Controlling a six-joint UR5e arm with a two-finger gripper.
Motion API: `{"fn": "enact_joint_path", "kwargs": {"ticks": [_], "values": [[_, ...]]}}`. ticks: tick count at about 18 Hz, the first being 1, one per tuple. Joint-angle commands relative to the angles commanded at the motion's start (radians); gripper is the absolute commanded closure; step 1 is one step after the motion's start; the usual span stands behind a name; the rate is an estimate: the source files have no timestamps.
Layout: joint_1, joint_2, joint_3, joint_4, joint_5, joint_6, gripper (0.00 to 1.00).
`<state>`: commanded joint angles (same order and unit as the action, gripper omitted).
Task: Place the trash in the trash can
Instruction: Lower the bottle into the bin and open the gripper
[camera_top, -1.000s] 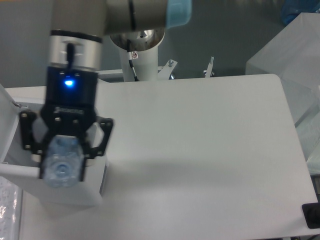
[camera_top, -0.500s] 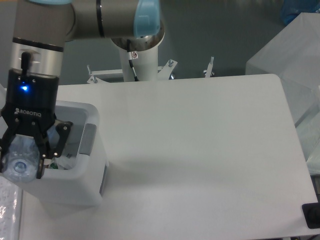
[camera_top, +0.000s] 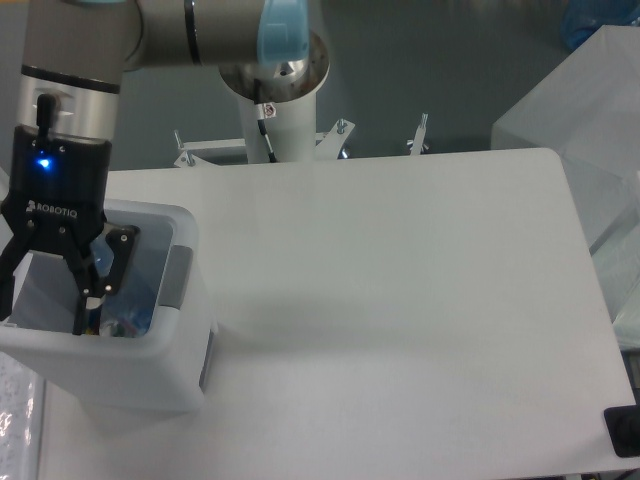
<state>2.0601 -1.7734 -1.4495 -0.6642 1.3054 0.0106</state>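
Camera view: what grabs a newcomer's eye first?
The black two-finger gripper with its glowing blue light, hanging open over the white boxy plastic trash can at the table's left edge. Inside the can, something bluish and clear shows, probably the crushed plastic bottle. The rest of the white rounded table reads as a wide pale surface, with the arm's white base post behind it.

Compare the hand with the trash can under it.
1. The hand is black with a lit blue light; the trash can is white with a grey panel.
2. The hand hangs open and empty; the trash can stands on the table holding bluish plastic.

Both sit at the table's left end.
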Motion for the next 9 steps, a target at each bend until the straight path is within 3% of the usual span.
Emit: {"fn": "enact_joint_path", "kwargs": {"ticks": [1,3,9], "values": [[0.002,0.005,-0.005,0.000,0.000,0.009,0.22],[0.018,0.000,-0.009,-0.003,0.011,0.040,0.01],[0.199,-0.040,0.004,-0.002,0.109,0.202,0.00]]}}
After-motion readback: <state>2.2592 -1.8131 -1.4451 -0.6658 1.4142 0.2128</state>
